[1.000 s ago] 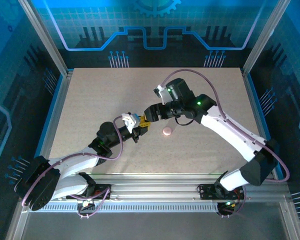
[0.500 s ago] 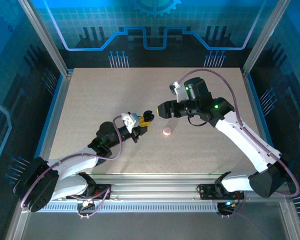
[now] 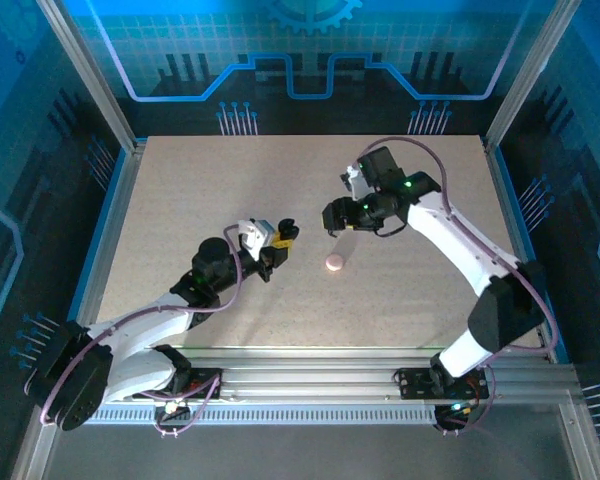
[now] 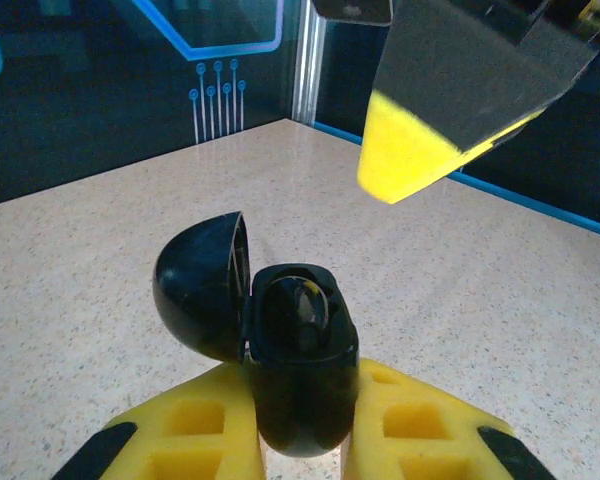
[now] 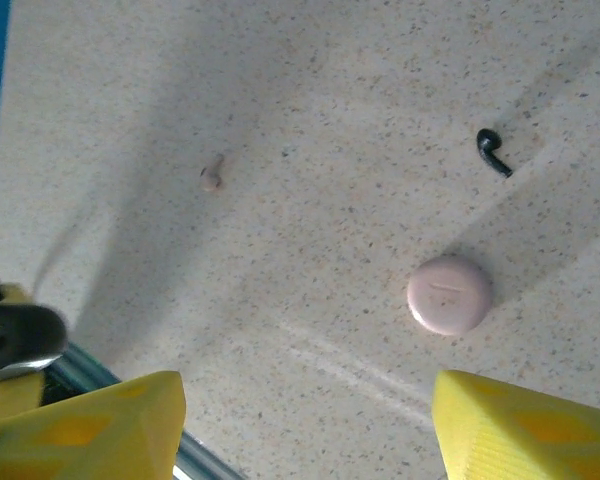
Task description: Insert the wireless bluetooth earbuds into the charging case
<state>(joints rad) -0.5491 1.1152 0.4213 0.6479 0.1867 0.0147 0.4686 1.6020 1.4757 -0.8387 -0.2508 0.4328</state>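
The black charging case [image 4: 298, 330] is pinched between the yellow fingers of my left gripper [image 4: 302, 420], which is clenched on its lower body. It sits left of the table's centre, with the lid [image 4: 202, 295] swung open to the left and the well turned up. I read that as holding the opening up for the other arm. Something dark and glossy sits in the well, but I cannot tell whether it is an earbud. Two loose earbuds lie on the table [image 5: 310, 120] under my right arm. The black earbud [image 5: 493, 152] is near a pink round disc [image 5: 448, 294]. The pale pink earbud [image 5: 212, 178] is well apart from both. My right gripper [image 5: 308, 395] hangs above them with its jaws spread and nothing between them. It looks down as if for a pick, and I judge the black bud to be the one that matches this case. From above, the disc lies just nearer than that gripper and to the right of the held case. One right fingertip [image 4: 410, 160] looms just above and to the right of the open case, so the arms are close. The disc beside the black bud could also get nudged on the way down.
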